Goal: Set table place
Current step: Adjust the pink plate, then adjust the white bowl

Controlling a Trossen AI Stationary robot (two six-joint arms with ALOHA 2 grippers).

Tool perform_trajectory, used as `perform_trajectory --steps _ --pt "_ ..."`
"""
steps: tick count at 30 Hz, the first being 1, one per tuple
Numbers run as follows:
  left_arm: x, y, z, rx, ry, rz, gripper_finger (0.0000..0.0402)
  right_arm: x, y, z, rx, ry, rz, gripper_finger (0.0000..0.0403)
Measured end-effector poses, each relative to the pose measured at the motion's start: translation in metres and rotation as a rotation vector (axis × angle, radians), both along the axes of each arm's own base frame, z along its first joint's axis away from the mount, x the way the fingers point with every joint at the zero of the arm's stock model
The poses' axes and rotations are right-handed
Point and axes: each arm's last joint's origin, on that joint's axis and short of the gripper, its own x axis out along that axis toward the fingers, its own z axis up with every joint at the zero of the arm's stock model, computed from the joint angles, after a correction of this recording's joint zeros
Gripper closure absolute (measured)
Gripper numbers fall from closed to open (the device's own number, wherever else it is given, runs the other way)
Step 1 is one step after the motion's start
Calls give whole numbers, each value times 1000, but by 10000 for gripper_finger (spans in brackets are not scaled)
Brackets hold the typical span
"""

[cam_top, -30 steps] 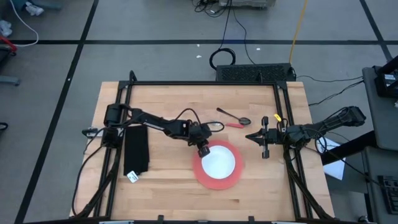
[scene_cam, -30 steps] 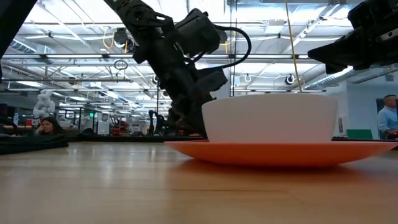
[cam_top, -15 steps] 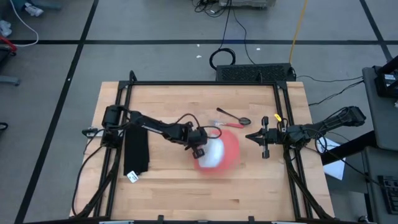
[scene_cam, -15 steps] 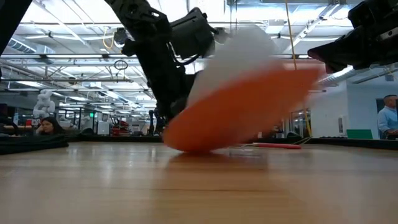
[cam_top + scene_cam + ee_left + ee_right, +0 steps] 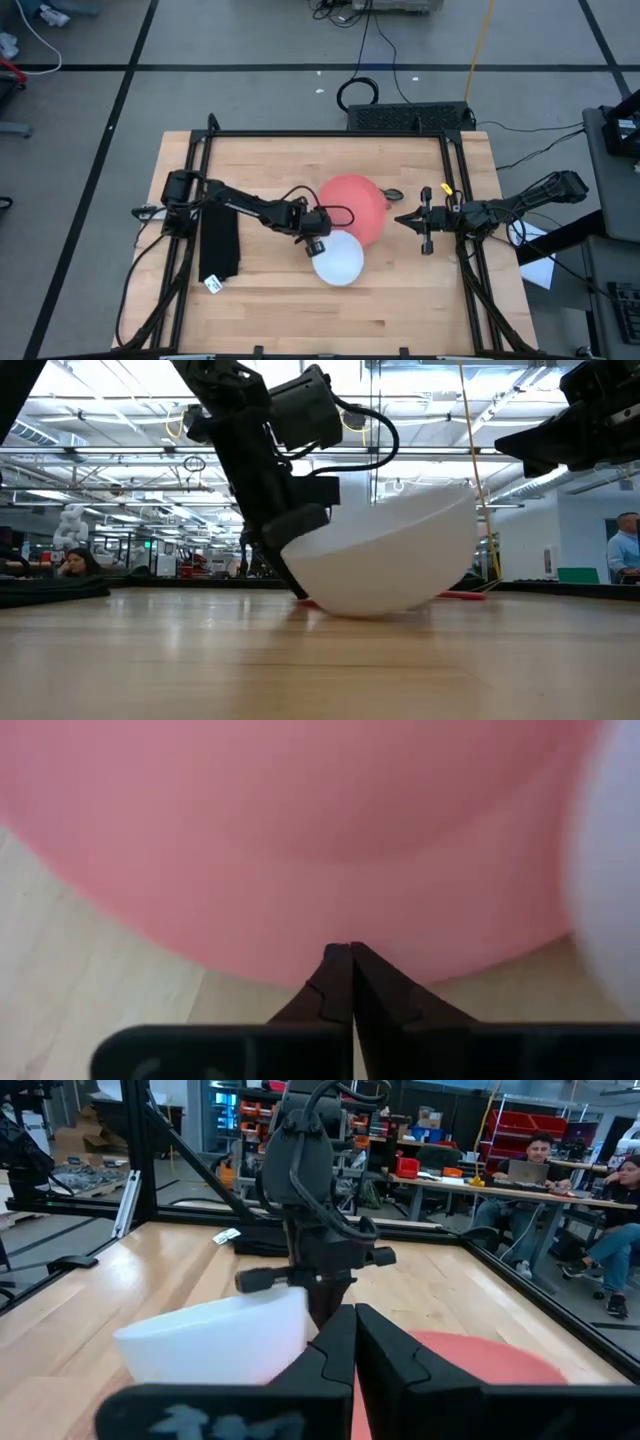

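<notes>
While the left gripper, fingers pressed together and empty, sits by the tipped white bowl, nudge gently; the red plate lies mid-table. Right gripper waits pinched together too.

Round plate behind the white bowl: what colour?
Salmon-pink round plate, plain, no pattern; clearest in the high view.
</notes>
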Motion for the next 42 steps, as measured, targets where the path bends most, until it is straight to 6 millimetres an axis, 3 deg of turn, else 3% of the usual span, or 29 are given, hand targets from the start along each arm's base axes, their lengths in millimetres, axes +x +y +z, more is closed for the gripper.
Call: perform_trajectory --steps 14,21,24,29,33,37,42 --pt "-3 -3 8 -6 6 -9 398 1 0 0 -4 -1 1 403" --pt "-1 -7 12 5 -6 -43 359 1 0 0 -4 -1 1 403" --pt "0 -10 23 23 -11 -84 343 1 0 0 -4 -1 1 403" --pt "-6 -23 68 61 -77 -150 324 1 0 0 -3 -3 1 403" --pt "-27 -35 130 139 -193 -187 320 1 0 0 -5 2 1 403" --pt "-70 -44 191 189 -278 -188 320 1 0 -1 1 5 1 403" --pt "-151 -50 248 269 -432 -82 320 1 0 0 4 -2 3 403"
